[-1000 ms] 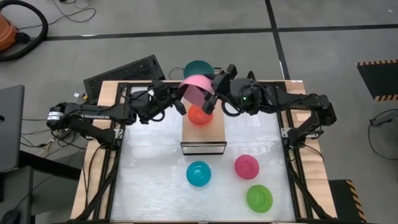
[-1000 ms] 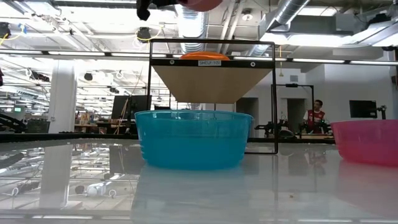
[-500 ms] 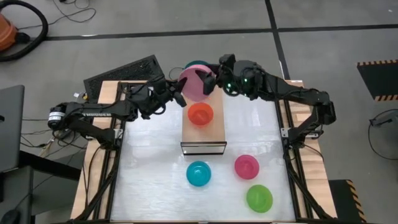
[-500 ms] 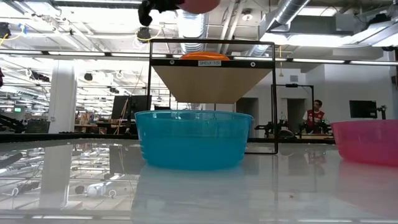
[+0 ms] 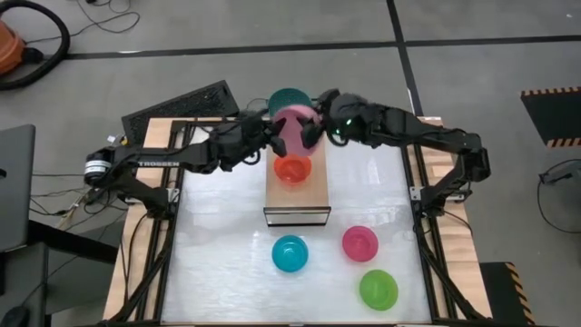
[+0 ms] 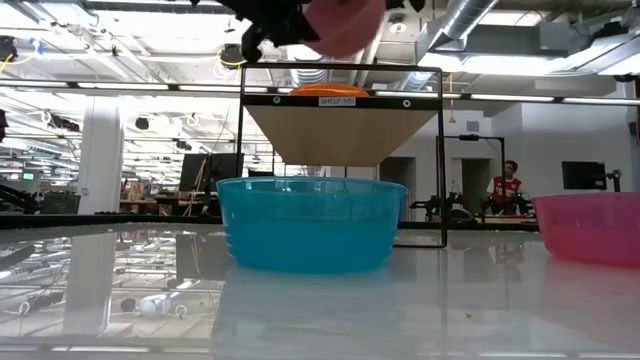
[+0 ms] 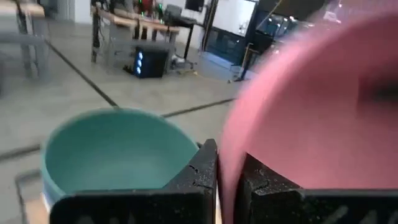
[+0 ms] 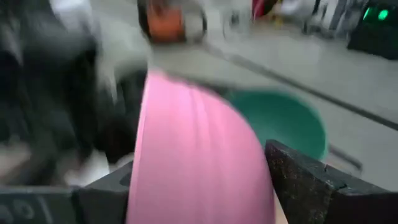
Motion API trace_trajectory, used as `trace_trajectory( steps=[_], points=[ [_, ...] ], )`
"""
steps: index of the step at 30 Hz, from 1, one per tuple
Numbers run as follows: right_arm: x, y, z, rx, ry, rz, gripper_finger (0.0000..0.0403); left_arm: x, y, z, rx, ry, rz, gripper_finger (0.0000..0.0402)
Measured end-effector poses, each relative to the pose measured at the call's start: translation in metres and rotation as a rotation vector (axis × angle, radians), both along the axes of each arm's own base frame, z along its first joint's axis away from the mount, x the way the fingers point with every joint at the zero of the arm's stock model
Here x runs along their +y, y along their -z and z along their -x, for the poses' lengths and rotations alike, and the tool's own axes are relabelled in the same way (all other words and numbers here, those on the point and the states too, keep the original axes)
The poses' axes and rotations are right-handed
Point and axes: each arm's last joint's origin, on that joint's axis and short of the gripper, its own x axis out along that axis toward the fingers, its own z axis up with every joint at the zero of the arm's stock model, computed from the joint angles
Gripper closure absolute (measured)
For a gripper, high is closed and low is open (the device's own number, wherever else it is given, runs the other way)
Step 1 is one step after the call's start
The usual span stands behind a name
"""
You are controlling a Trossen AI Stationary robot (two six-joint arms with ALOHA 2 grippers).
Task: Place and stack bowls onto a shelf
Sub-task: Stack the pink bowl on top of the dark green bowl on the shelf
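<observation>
The light pink bowl (image 5: pixel 292 132) is in the air, tipped on edge, above the shelf's far end and between both grippers. My left gripper (image 5: pixel 272 138) is at its left side and my right gripper (image 5: pixel 315 127) at its right; only the left is shut on it. It also shows at the top of the low view, light pink bowl (image 6: pixel 345 20). A red bowl (image 5: pixel 291 168) sits base down on the shelf (image 5: pixel 309 195). The teal bowl (image 5: pixel 289 97) stands on the shelf's far end. My left gripper pinches the light pink bowl's rim (image 7: pixel 227 163) between its two fingers (image 7: pixel 200 177), coming level from the table's left. The bowl is clear of the shelf, tipped on edge. My right gripper comes from the table's right with its fingers (image 8: pixel 297 180) set wide apart. The bowl's outer wall (image 8: pixel 193 162) fills the gap between them, and the spot where they touch is blurred.
Near the table's front lie a cyan bowl (image 5: pixel 290 253), a magenta bowl (image 5: pixel 359 242) and a green bowl (image 5: pixel 379 289). The shelf's dark frame (image 6: pixel 342 100) stands behind the cyan bowl (image 6: pixel 310 225) in the low view. A person stands far off in the room.
My left arm has moved toward the table's right, up to the pink bowl, and its fingers now stand on the rim. The bowl has come lower and a little toward the near edge, and more of it shows in the low view. My right gripper has moved with it.
</observation>
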Motion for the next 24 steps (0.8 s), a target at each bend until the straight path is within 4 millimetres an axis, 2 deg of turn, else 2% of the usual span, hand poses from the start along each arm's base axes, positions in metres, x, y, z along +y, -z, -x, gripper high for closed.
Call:
trace_trajectory(
  steps=[4, 7, 14, 18, 24],
  points=[
    [0.001, 0.013, 0.001, 0.200, -0.078, 0.115, 0.0132, 0.005, -0.007, -0.013, 0.081, 0.010, -0.068, 0.0400],
    [0.000, 0.014, 0.002, 0.261, -0.102, 0.186, 0.0131, 0.010, -0.006, -0.025, 0.119, 0.002, -0.074, 0.0400],
    [0.000, 0.019, 0.008, 0.439, -0.168, 0.318, 0.0131, 0.021, 0.009, -0.048, 0.185, 0.035, -0.065, 0.0400],
    [-0.001, 0.021, 0.011, 0.551, -0.226, 0.414, 0.0131, 0.026, 0.010, -0.056, 0.228, 0.053, -0.099, 0.0400],
    [0.001, 0.020, 0.010, 0.629, -0.306, 0.540, 0.0131, 0.031, 0.002, -0.056, 0.293, 0.053, -0.179, 0.0400]
  ],
)
